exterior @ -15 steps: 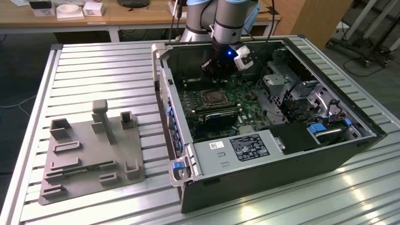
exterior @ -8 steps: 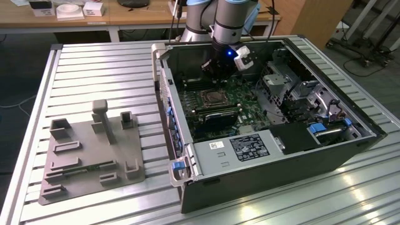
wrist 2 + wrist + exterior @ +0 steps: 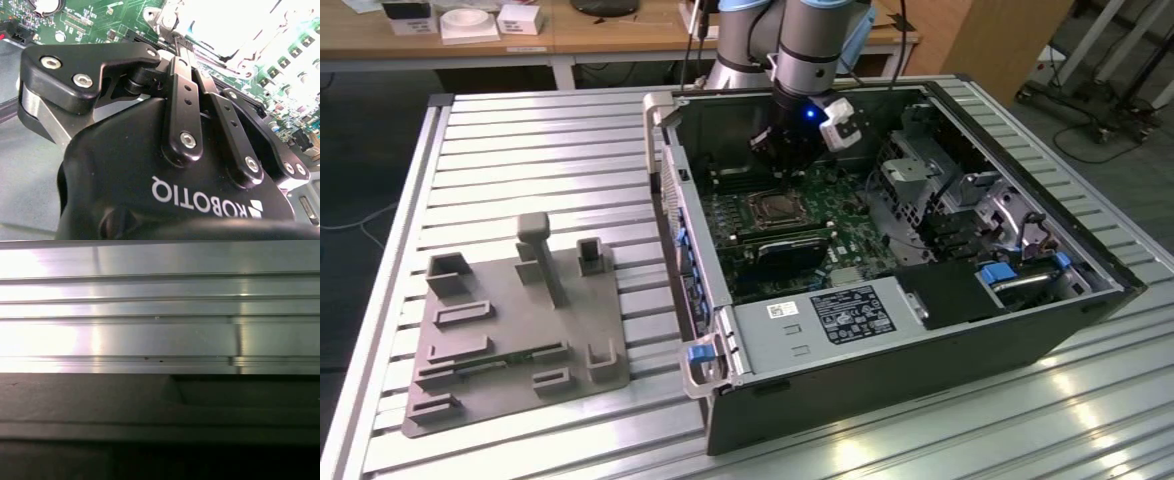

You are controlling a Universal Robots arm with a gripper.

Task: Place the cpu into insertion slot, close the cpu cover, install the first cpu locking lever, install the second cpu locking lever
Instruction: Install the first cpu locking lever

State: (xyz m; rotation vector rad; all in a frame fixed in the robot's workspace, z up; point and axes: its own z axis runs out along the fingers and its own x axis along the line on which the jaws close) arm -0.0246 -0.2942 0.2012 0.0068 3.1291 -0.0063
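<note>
An open computer case [image 3: 894,370] lies on the slatted table with its green board facing up. The insertion slot [image 3: 771,210] is a square socket with a silver rim and a darker centre, and the cpu cover lies flat as a silver frame on it. I cannot tell the cpu or the locking levers apart from the socket metal. My gripper [image 3: 774,165] hangs inside the case just behind the socket, close above the board. In the second wrist view the black fingers [image 3: 182,90] run side by side, shut, and their tips [image 3: 176,37] reach the glaring silver socket frame [image 3: 225,30].
A grey box with a black label [image 3: 834,318] fills the case's near end, and a drive cage [image 3: 947,190] stands on the exterior view's right. A grey fixture plate [image 3: 520,330] with upright posts sits on the table [image 3: 150,335] at the exterior view's left. The case walls [image 3: 150,405] close in around the arm.
</note>
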